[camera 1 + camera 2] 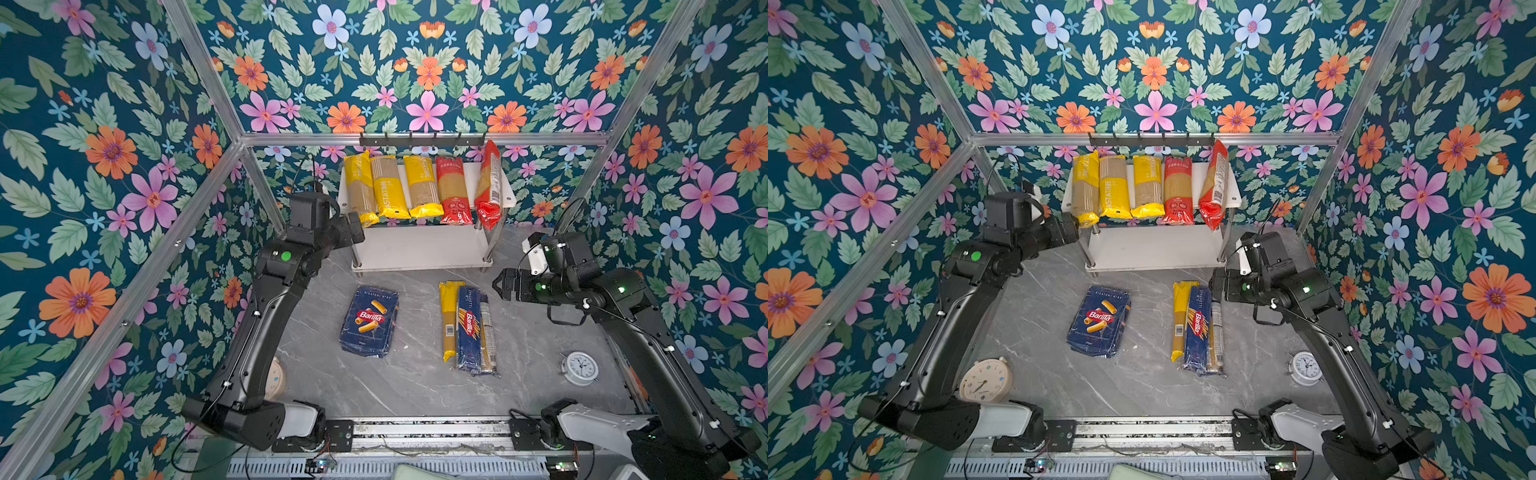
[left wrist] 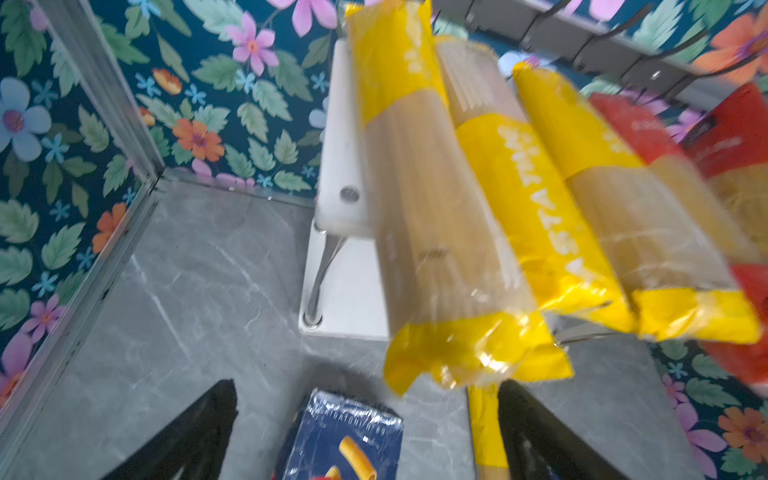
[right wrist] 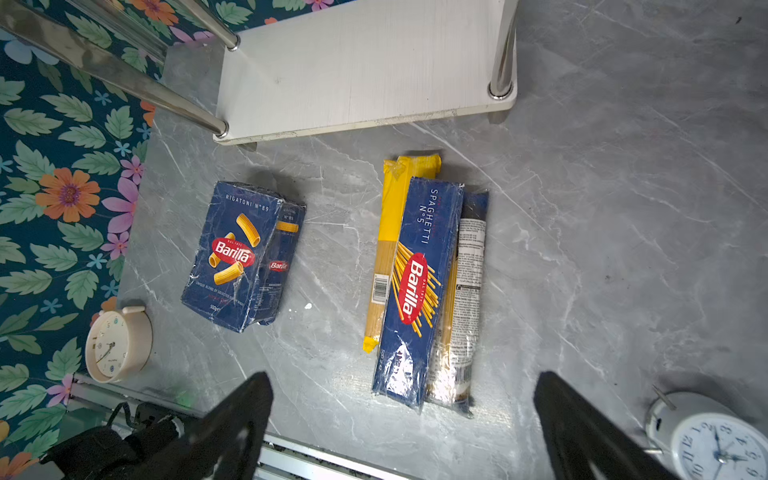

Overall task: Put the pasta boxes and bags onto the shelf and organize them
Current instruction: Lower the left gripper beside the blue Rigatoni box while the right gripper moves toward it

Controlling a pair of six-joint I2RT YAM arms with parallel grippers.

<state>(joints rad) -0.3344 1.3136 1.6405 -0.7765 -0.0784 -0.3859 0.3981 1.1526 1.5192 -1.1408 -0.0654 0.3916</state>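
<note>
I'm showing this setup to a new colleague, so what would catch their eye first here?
The loud floral walls all around, then the row of three yellow and two red spaghetti bags on the shelf's top board at the back. On the grey table in front lie a dark blue Barilla box and a tight bundle of three more packs.

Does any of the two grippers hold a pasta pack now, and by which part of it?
Nothing is held. The black left gripper and the black right gripper both stand open and empty.
</note>
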